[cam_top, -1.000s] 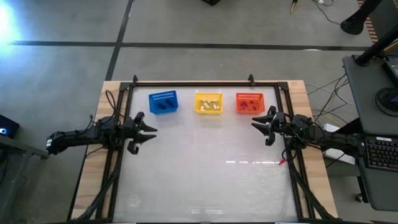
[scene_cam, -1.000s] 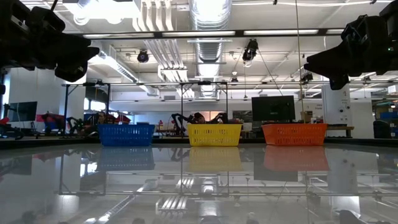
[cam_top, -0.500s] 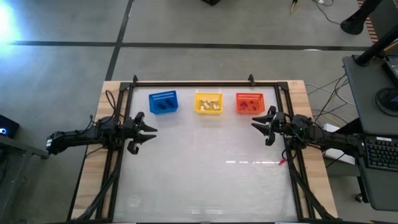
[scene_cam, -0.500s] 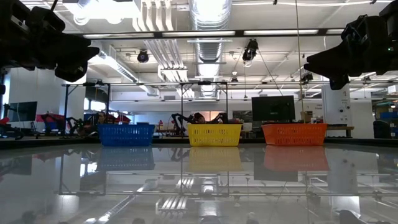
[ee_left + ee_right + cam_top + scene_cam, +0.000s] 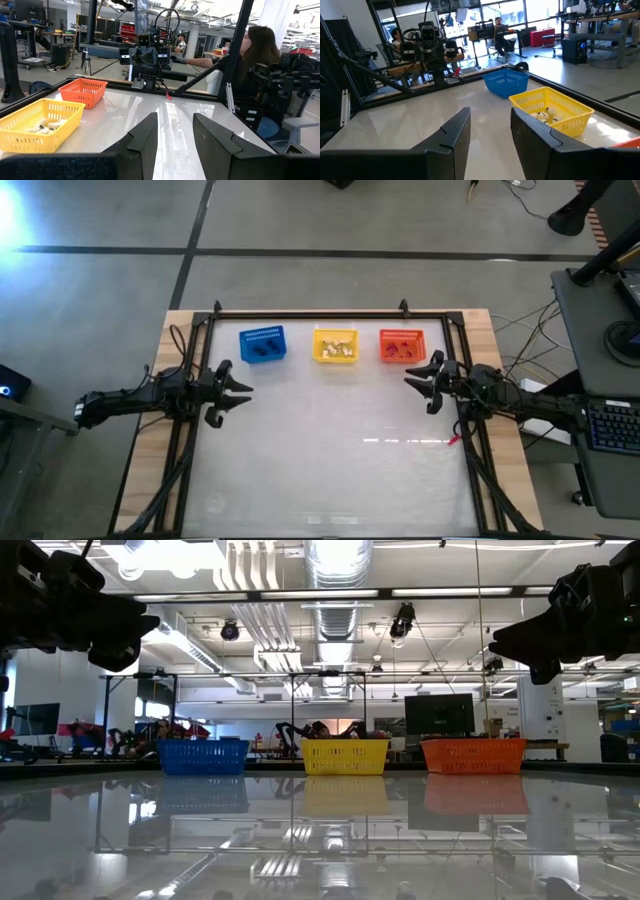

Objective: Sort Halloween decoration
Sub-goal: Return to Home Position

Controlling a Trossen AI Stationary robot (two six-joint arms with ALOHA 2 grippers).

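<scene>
Small trinkets lie inside three baskets along the table's far edge: dark pieces in the blue basket [image 5: 262, 344], whitish pieces in the yellow basket [image 5: 335, 346] [image 5: 551, 113], dark pieces in the orange basket [image 5: 402, 345]. The whitish pieces [image 5: 45, 125] rest on the yellow basket's floor. My left gripper [image 5: 240, 394] [image 5: 174, 135] hovers open at the table's left side, nearer than the blue basket. My right gripper [image 5: 415, 385] [image 5: 490, 127] hovers open at the right side, just nearer than the orange basket. Neither holds anything.
The glossy white table top [image 5: 330, 440] stretches from the baskets to the near edge. A black frame [image 5: 310, 314] borders the table. A small red item [image 5: 453, 440] lies by the right frame rail. A person [image 5: 257, 55] sits beyond the table's right side.
</scene>
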